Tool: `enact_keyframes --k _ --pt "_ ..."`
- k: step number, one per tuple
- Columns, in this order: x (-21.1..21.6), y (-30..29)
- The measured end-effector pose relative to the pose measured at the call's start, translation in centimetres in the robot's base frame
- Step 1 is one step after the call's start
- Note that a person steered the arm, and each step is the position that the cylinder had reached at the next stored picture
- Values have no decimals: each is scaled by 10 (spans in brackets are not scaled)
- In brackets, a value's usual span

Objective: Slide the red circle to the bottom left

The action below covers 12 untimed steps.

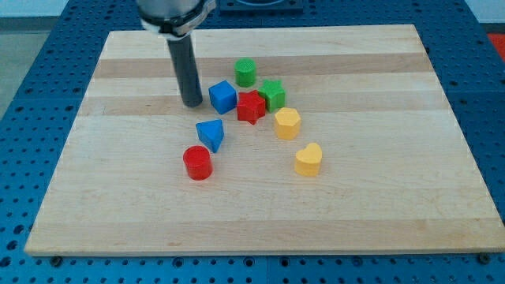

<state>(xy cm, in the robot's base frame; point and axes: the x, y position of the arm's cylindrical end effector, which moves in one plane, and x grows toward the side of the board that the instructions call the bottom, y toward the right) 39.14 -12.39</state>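
A red circle (197, 162), a small, light, rigid cylinder, is seen just below-left of the blue triangle (211, 134). My tip (192, 103), a bare rod with nothing to open or close, is well above it. Its upper-right side is judged best pushed.

A straight, dark grey cylindrical rod (190, 75) hangs beneath a wider black-and-silver mount (173, 14).

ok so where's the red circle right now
The red circle sits left of the board's centre, just below and to the view's left of the blue triangle. My tip is further up, beside the blue cube.
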Motion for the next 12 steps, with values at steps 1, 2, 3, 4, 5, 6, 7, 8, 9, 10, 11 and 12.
enact_keyframes --k 1,2,3,4,5,6,7,8,9,10,11,12 --pt "32 -18" --pt "-5 -14" --pt "-53 33" --pt "-26 90" --pt "-24 94" --pt "-18 95" --pt "-5 91" --pt "9 63" --pt "29 34" --pt "52 3" --pt "70 -13" --pt "54 -1"
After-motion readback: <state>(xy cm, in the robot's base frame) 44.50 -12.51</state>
